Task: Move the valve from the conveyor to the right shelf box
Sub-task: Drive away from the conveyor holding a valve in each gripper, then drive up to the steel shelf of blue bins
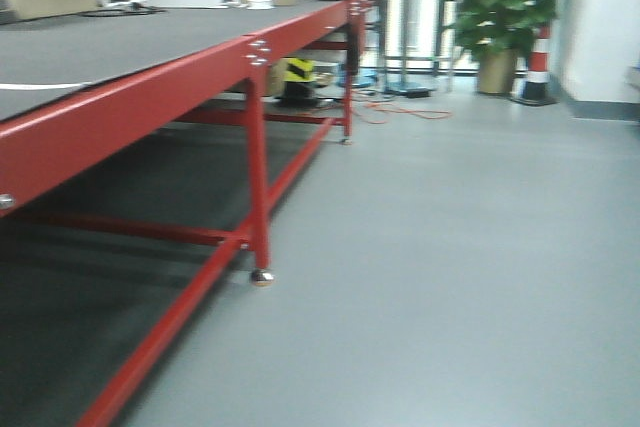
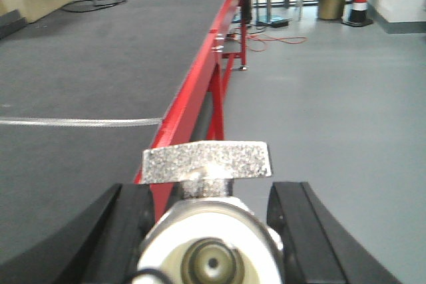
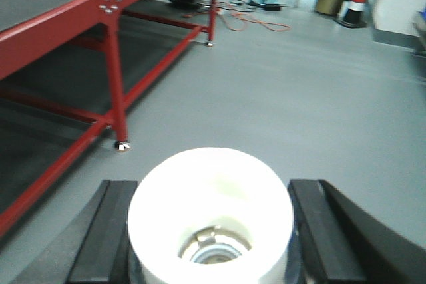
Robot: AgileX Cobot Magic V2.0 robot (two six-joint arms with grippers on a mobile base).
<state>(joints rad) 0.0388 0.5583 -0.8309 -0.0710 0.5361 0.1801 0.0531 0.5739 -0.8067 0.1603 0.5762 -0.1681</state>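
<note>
Valve (image 2: 210, 227), white with a speckled metal handle, is at the bottom centre of the left wrist view. The black left fingers (image 2: 123, 227) grip it and hold it above the red edge of the conveyor (image 2: 80, 64), which fills the upper left. In the right wrist view the right fingers (image 3: 333, 231) hold a white cylinder (image 3: 210, 211), probably a second valve seen end-on, over the grey floor (image 3: 299, 84). So the picking seems done. What is left is the carrying and the placing: no shelf shows in any view.
</note>
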